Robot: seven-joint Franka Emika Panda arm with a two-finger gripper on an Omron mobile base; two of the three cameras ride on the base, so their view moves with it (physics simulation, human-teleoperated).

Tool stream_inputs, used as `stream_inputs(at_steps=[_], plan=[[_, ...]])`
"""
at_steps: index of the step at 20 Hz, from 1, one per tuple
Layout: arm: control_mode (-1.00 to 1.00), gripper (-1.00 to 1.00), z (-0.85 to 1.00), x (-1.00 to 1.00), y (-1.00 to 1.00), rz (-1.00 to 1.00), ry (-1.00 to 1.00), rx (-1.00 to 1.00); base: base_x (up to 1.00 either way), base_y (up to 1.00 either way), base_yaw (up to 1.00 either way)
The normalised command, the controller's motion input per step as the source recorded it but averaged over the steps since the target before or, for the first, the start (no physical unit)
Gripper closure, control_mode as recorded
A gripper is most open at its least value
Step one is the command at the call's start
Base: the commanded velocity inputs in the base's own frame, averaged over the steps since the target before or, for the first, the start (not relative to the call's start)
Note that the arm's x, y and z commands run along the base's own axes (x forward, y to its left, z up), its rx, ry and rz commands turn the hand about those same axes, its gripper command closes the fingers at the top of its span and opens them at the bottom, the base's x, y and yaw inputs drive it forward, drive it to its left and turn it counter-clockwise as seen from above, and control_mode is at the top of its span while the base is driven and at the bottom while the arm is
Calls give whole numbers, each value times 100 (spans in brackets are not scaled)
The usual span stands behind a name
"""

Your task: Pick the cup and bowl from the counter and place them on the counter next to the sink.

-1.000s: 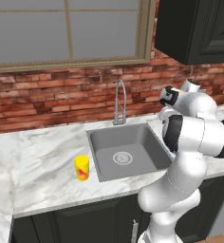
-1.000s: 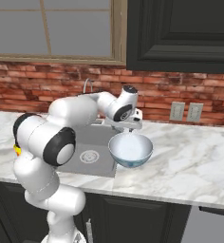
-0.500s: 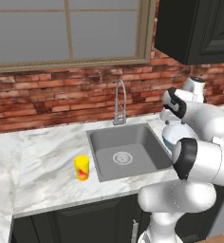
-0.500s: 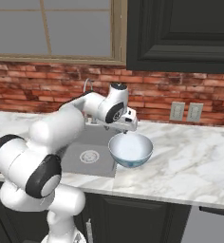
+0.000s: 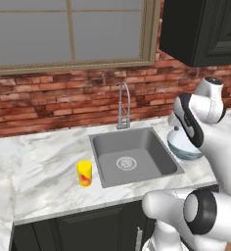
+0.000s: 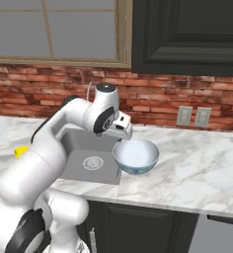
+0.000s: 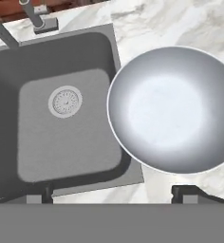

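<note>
The pale blue-white bowl (image 6: 136, 156) stands on the marble counter (image 6: 197, 168) just right of the sink (image 6: 89, 157). My gripper (image 6: 124, 130) hovers open above the bowl's left rim, with nothing between its fingers. In the hand view the bowl (image 7: 173, 109) lies upper right, the sink (image 7: 61, 114) left, and my gripper (image 7: 113, 195) is over the basin's right edge. From the left base view, my arm covers part of the bowl (image 5: 185, 149). The yellow cup (image 5: 84, 173) stands upright on the counter left of the sink (image 5: 132, 157), far from the hand.
A curved chrome faucet (image 5: 123, 105) rises behind the sink against the brick wall. Dark upper cabinets (image 6: 187, 29) hang above the counter to the right. Two wall outlets (image 6: 193, 116) sit behind the bowl. Open marble stretches to the bowl's right.
My arm's elbow has swung round and the hand has drifted slightly toward the sink above the bowl. The jaws stay open. Bowl and cup have not moved.
</note>
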Motion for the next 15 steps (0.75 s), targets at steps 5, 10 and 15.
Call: stream_inputs(at_steps=[5, 10, 15], plan=[[-100, -100, 26, -57, 41, 0, -1, 0, 0, 0, 0], [-100, -100, 2, -27, 17, 0, 0, 0, 0, 0, 0], [-100, -100, 0, 0, 0, 0, 0, 0, 0, 0, 0]])
